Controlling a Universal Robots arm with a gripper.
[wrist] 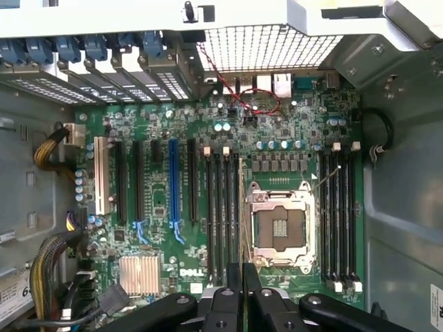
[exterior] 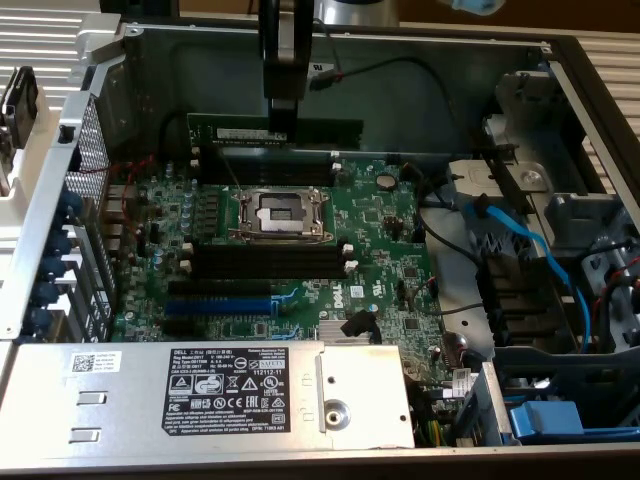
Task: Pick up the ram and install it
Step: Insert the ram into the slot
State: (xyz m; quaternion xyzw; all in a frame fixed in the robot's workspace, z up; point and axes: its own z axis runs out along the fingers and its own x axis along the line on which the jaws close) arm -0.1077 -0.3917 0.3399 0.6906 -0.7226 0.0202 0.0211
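Ram (exterior: 320, 130) is picked up and clamped in the jaws, hanging over the slots (exterior: 250, 165) at the motherboard (exterior: 390, 250) edge, not seated yet.

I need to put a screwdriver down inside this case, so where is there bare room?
The power supply's flat metal top, bordering the motherboard toward the exterior view's bottom, is bare apart from its label. A bare grey panel lies beyond the ram that the gripper holds. It is crowded around the blue cable at the exterior view's right.
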